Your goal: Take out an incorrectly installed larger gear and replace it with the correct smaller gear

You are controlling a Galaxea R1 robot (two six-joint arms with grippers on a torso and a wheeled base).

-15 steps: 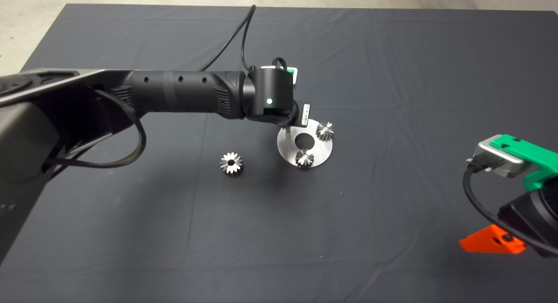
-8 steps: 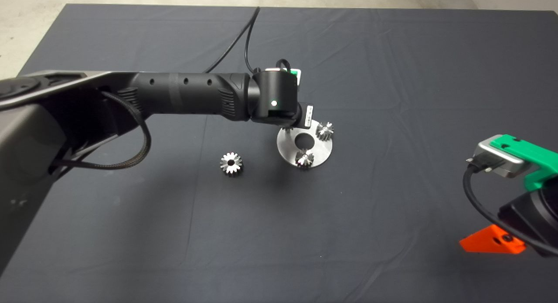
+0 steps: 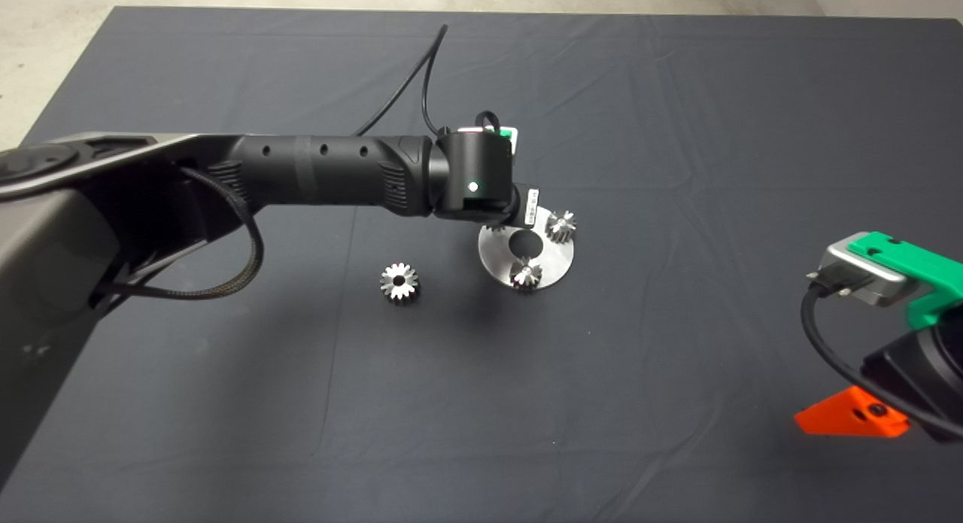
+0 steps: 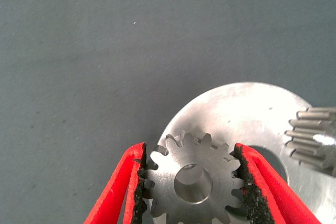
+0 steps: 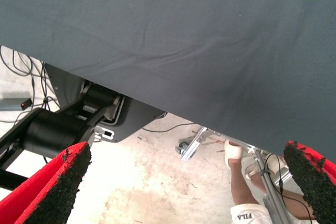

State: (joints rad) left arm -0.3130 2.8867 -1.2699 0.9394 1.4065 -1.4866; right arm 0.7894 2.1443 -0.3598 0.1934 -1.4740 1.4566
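The larger gear (image 3: 399,282), shiny and star-like, lies alone on the mat left of a round steel plate (image 3: 555,258). My left gripper (image 4: 189,149) hangs over the plate's far-left edge (image 4: 236,108), hidden under its wrist in the head view. Its pads (image 4: 139,182) press the teeth on both sides of the smaller gear (image 4: 192,182), which has short teeth and a pale flat face. That gear sits at the plate's rim, and whether it rests on a pin is hidden. My right gripper (image 5: 186,161) is parked at the lower right, open and empty.
Two more small gears (image 3: 560,226) (image 3: 527,272) stand on the plate around its centre hole (image 3: 525,243). The left arm's cable (image 3: 421,71) runs toward the mat's far edge. Beyond the mat, the right wrist view shows floor, a robot base and a person's leg (image 5: 247,198).
The left arm has shifted slightly right and toward the plate. A gear's edge now peeks out below its wrist. The right arm and the lone gear have not moved.
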